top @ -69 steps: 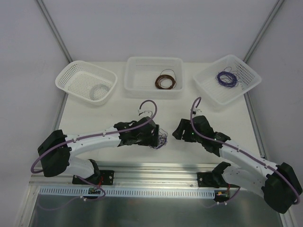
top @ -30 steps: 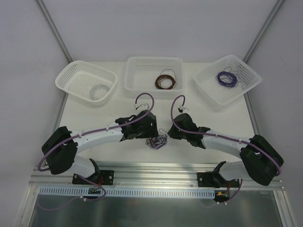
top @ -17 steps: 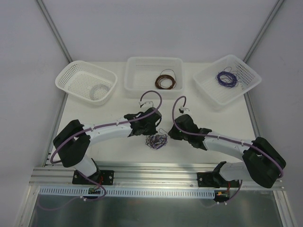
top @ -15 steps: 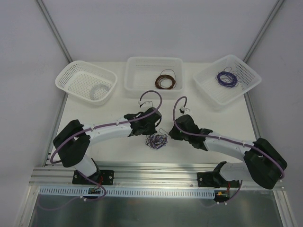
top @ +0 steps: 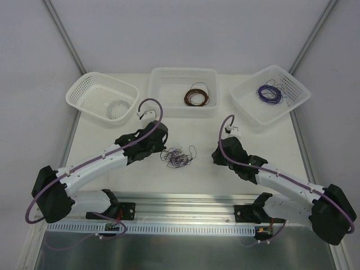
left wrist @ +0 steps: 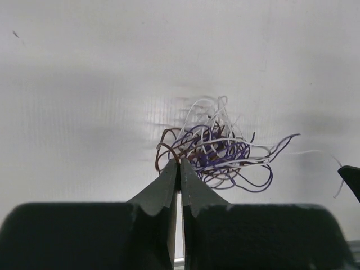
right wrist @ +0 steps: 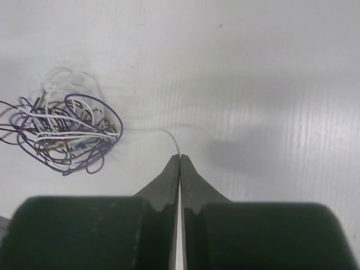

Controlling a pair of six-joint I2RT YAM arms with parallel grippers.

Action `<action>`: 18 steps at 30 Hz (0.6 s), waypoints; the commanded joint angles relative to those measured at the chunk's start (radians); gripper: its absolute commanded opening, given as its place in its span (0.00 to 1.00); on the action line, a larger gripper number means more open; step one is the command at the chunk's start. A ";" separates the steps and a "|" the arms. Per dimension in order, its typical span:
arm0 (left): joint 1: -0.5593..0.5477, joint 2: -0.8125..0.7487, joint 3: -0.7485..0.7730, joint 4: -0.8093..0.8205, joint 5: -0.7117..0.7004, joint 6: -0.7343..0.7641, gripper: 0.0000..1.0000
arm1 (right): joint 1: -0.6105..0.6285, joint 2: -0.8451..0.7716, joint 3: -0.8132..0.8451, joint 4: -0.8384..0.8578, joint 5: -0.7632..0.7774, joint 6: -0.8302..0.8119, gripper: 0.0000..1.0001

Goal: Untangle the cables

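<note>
The left fingers [left wrist: 175, 170] are pinching the edge of the tangled clump of thin purple, brown and whitish cables [left wrist: 216, 149], the right fingers [right wrist: 175, 166] its loose whitish strand [right wrist: 169, 133]. It is lying toward the table's [top: 197, 128] near edge; nearly all untangling is remaining.

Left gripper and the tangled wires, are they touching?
Touching. The left wrist view shows the left gripper shut on brown strands of the tangled wires.

We list three white baskets along the far edge of the table [top: 191, 126]:
- left basket [top: 84, 93], white coil [top: 119, 102];
- middle basket [top: 169, 84], brown coil [top: 188, 97];
- right basket [top: 292, 84], purple coil [top: 261, 93].
</note>
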 commanded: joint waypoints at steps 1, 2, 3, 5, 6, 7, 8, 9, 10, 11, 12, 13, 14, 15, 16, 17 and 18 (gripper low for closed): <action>0.011 -0.113 -0.007 -0.074 -0.060 0.067 0.00 | -0.027 -0.053 0.008 -0.088 0.065 -0.047 0.01; 0.018 -0.133 -0.006 -0.080 -0.061 0.076 0.00 | -0.036 -0.067 0.005 -0.099 0.074 -0.049 0.01; 0.021 -0.174 -0.007 -0.091 -0.066 0.082 0.00 | -0.054 -0.094 0.000 -0.119 0.076 -0.049 0.01; 0.034 -0.211 -0.009 -0.117 -0.078 0.096 0.00 | -0.080 -0.129 -0.011 -0.140 0.074 -0.061 0.01; 0.042 -0.248 -0.010 -0.126 -0.083 0.099 0.00 | -0.109 -0.172 -0.011 -0.171 0.074 -0.067 0.01; 0.050 -0.265 -0.012 -0.146 -0.086 0.105 0.00 | -0.125 -0.194 -0.008 -0.188 0.074 -0.073 0.01; 0.070 -0.280 -0.015 -0.155 -0.090 0.108 0.00 | -0.142 -0.220 -0.003 -0.232 0.079 -0.095 0.01; 0.079 -0.309 -0.016 -0.165 -0.095 0.111 0.00 | -0.175 -0.266 0.003 -0.255 0.080 -0.101 0.01; 0.090 -0.323 -0.018 -0.175 -0.100 0.117 0.00 | -0.195 -0.292 0.012 -0.280 0.083 -0.113 0.01; 0.100 -0.336 -0.019 -0.192 -0.104 0.121 0.00 | -0.212 -0.316 0.032 -0.304 0.086 -0.125 0.01; 0.122 -0.358 -0.019 -0.201 -0.107 0.124 0.00 | -0.243 -0.340 0.046 -0.350 0.091 -0.150 0.01; 0.133 -0.366 -0.019 -0.209 -0.109 0.133 0.00 | -0.258 -0.385 0.058 -0.373 0.096 -0.164 0.01; 0.140 -0.374 -0.015 -0.223 -0.110 0.139 0.00 | -0.274 -0.404 0.090 -0.416 0.105 -0.173 0.01; 0.157 -0.388 -0.012 -0.232 -0.118 0.150 0.00 | -0.303 -0.424 0.106 -0.438 0.105 -0.199 0.01; 0.162 -0.392 -0.003 -0.238 -0.123 0.154 0.00 | -0.317 -0.448 0.122 -0.455 0.105 -0.207 0.01; 0.166 -0.397 0.003 -0.257 -0.129 0.162 0.00 | -0.327 -0.462 0.144 -0.494 0.109 -0.217 0.01; 0.177 -0.402 0.011 -0.267 -0.142 0.173 0.00 | -0.350 -0.472 0.179 -0.511 0.112 -0.233 0.01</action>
